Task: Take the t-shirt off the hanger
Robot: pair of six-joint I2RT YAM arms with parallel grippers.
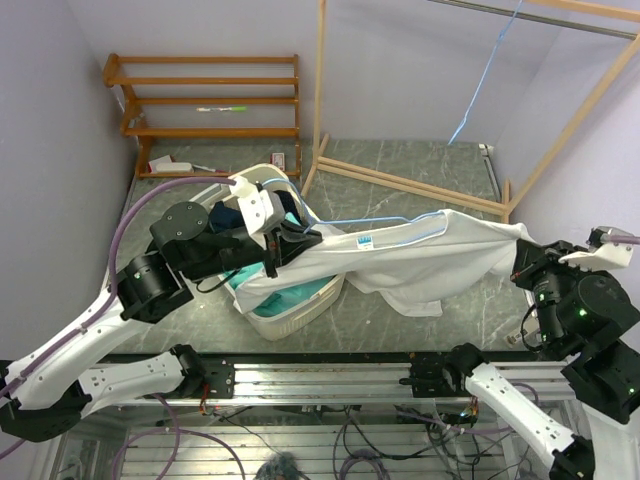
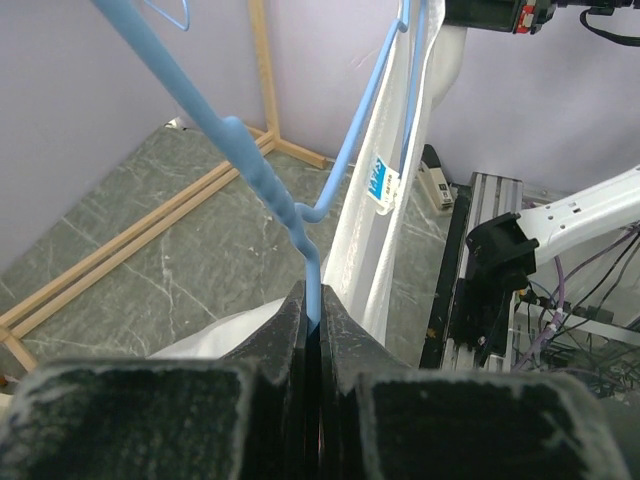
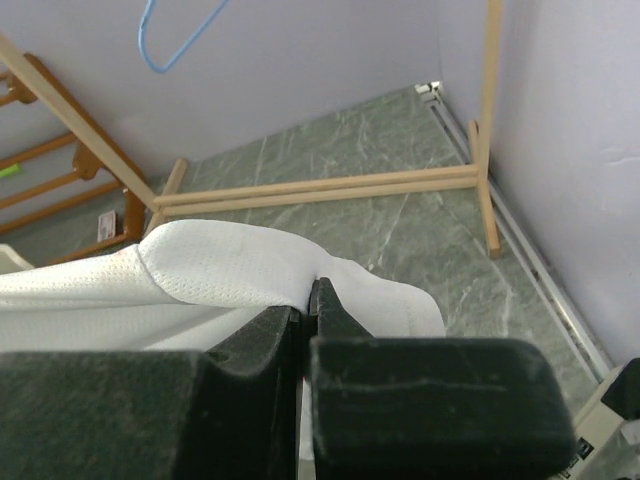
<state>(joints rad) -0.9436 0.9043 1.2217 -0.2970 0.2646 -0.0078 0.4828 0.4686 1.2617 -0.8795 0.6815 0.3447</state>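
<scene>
White t-shirt (image 1: 430, 250) showing a fine mesh weave and blue-printed label (image 2: 381, 186); light blue hanger (image 2: 262, 178); white basket (image 1: 290, 305) showing teal cloth; grey-green marbled floor (image 1: 400, 165).

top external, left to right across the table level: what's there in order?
Left gripper shut on the hanger → laundry basket → white t-shirt stretched across → right gripper shut on the shirt's far end.

White mesh-cloth t-shirt (image 1: 430, 250), glossy blue plastic hanger (image 2: 262, 170), matt marbled floor (image 1: 420, 165).
</scene>
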